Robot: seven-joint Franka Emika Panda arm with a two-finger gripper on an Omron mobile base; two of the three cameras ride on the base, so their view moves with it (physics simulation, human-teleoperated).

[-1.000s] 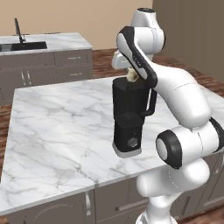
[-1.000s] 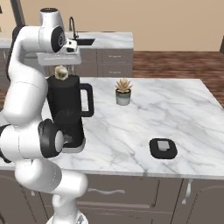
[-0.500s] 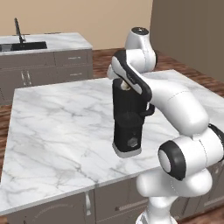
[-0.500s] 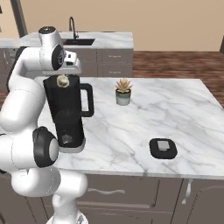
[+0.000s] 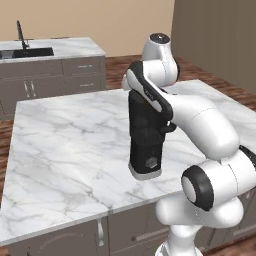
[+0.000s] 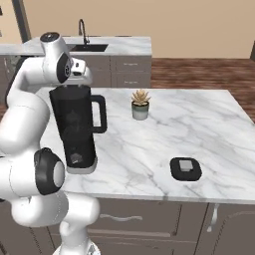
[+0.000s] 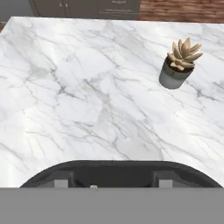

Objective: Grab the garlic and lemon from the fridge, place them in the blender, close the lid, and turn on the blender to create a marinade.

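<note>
In the left base view the arm's upper links cover the top and the rear side of the blender (image 5: 146, 142), so its mouth and the gripper above it are hidden. In the right base view the gripper sits behind the wrist housing over the jar, its jaws unseen. In the hand view the jar rim is cut off by the lower edge, only a dark arc showing below the gripper; whether anything lies inside cannot be told.

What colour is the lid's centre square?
Light grey, set in the black lid; the right base view shows it best.
</note>
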